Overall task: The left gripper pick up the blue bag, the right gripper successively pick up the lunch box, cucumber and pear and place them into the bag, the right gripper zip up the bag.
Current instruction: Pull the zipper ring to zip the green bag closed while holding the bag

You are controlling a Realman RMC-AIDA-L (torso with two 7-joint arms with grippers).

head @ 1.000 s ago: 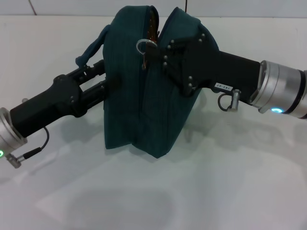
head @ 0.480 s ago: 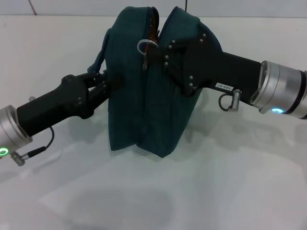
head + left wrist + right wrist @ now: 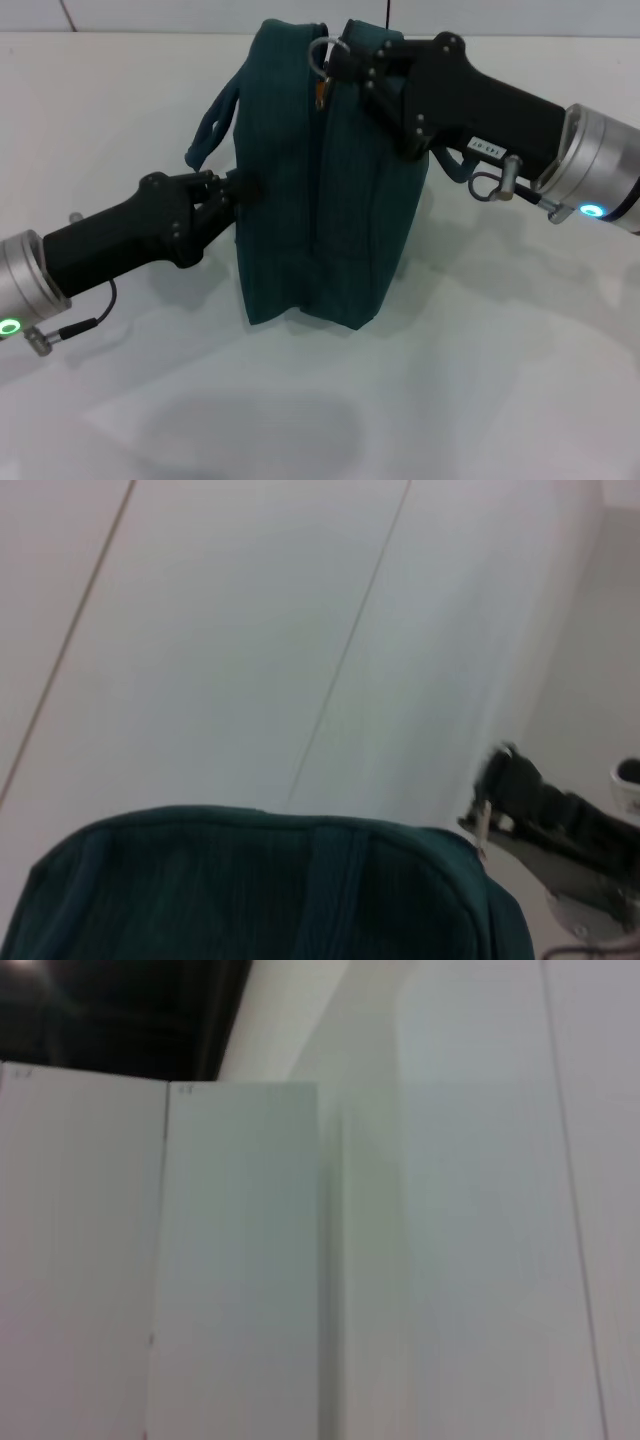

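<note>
Head view: right gripper (image 3: 335, 62), jaws closed on the ring pull (image 3: 322, 52), is zipping the blue bag (image 3: 320, 190); left gripper (image 3: 240, 188), jaws clamping its side, is bracing. Next: finish the pull.

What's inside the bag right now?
Can't tell: the bag is nearly zipped, so its contents are hidden. Only the ring pull shows on top, at the right gripper.

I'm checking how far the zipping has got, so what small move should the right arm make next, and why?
Probably keep drawing the ring pull along the zipper. The right tool sits at the top of the blue bag by the ring, and the left tool braces the bag's side, holding it upright.
</note>
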